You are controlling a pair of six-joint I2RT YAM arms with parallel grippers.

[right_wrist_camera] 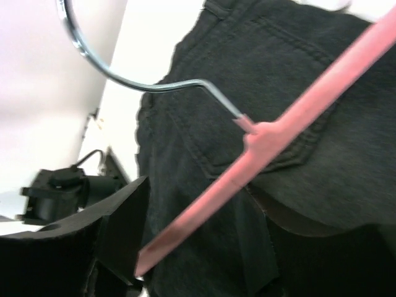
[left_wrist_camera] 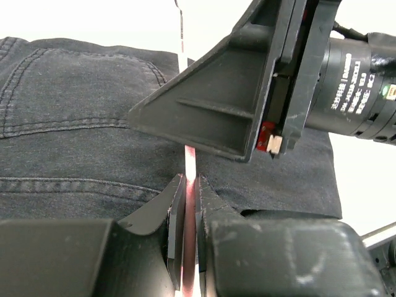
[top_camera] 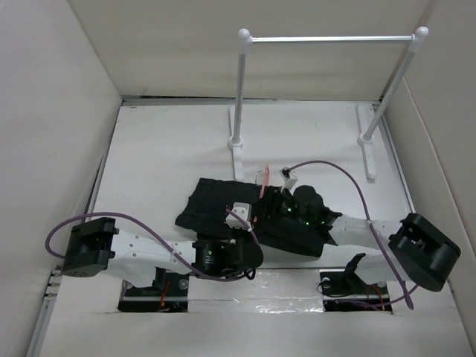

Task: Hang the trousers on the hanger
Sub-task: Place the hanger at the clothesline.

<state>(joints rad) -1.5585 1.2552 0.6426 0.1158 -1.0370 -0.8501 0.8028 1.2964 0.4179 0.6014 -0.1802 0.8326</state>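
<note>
A: Quick one. Where are the trousers (top_camera: 212,204)?

B: Centre of the overhead view, lying in a dark folded heap on the tabletop (top_camera: 163,149). Back pocket and seams face up in both wrist views. None of the cloth is over the hanger (right_wrist_camera: 297,111) yet.

A: Tools?

B: The left tool (left_wrist_camera: 190,189) is clamped on a pink bar of the hanger, fingers tight either side, bottom centre of its own view. The right tool (top_camera: 271,198) sits right by it, with one finger (right_wrist_camera: 117,229) just beside the end of a pink arm at lower left. It's still apart, not gripping yet.

A: How will the things handle?

B: The trousers look like soft denim-type cloth, floppy, and heavy next to that thin hanger. They'll sag and slide unless taken at a thick edge, so I'd grab the waistband or a doubled fold, not the flat middle (a pocket seam gives some bite too).

A: And the hanger?

B: It looks stiff, light and probably slick. A pinch at one spot may let it pivot once cloth loads it. The metal hook (right_wrist_camera: 124,80) is free at upper left, so leave it alone.
</note>
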